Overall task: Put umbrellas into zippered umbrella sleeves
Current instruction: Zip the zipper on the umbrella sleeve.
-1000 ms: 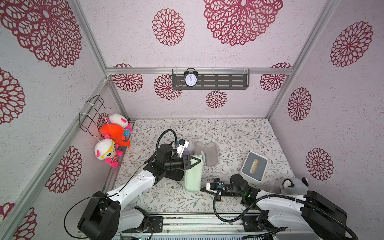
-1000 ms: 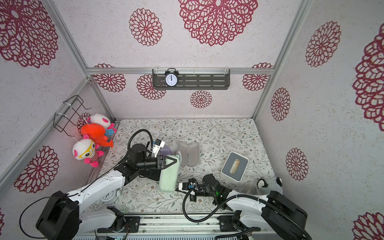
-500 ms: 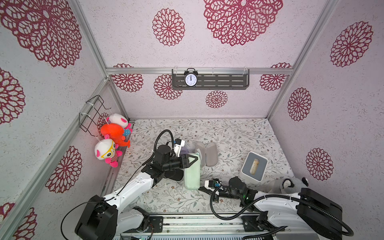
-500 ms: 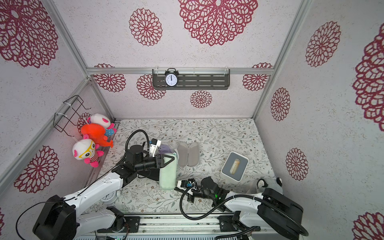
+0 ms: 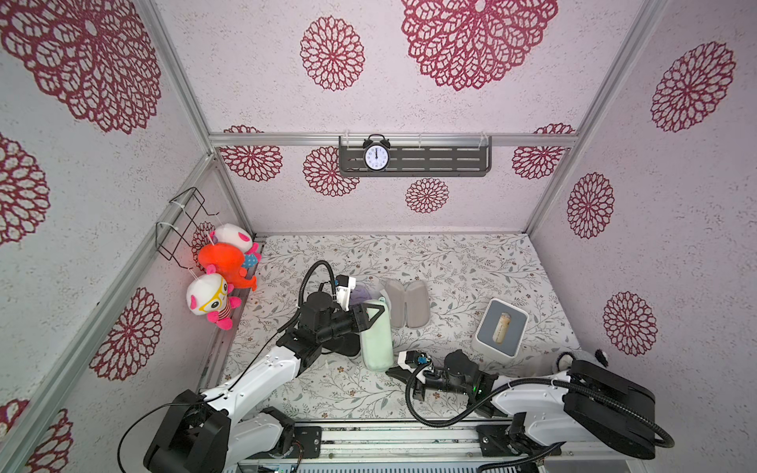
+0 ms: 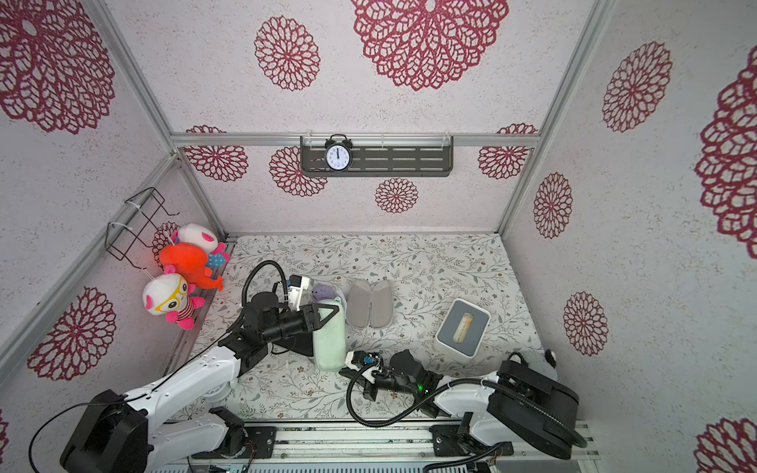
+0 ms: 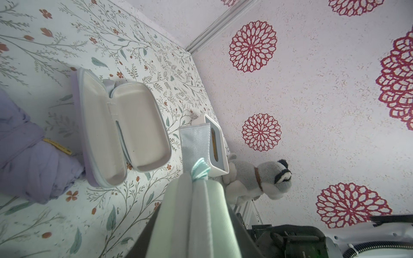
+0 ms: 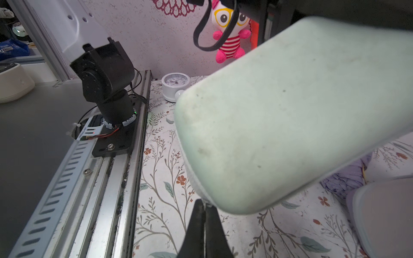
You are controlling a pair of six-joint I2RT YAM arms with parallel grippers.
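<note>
Ok so starting on the left: my left gripper (image 5: 370,318) has its jaws partway closed around the far end of the mint sleeve (image 5: 376,348). The sleeve runs lengthwise toward me mid-table, and in the right wrist view its near end looks raised off the cloth. For the zip, I reckon the trick is a firm, level clamp so the shell doesn't twist. The other arm can then pull along the zip seam (image 8: 190,176), following the rounded corner rather than yanking straight. My right gripper (image 8: 203,206) is pinched fully closed right at that seam on the near end. I can't tell if the pull tab is actually between the tips, so I'd check that before dragging. The sleeve itself looks shut: a rounded oblong hard shell, pale mint, a bit scuffed and smudgy, with a woven loop (image 7: 196,143) at the held end. No idea if the umbrella's inside. Further right, the lilac sleeve (image 7: 125,129) lies open, grey lining up.
</note>
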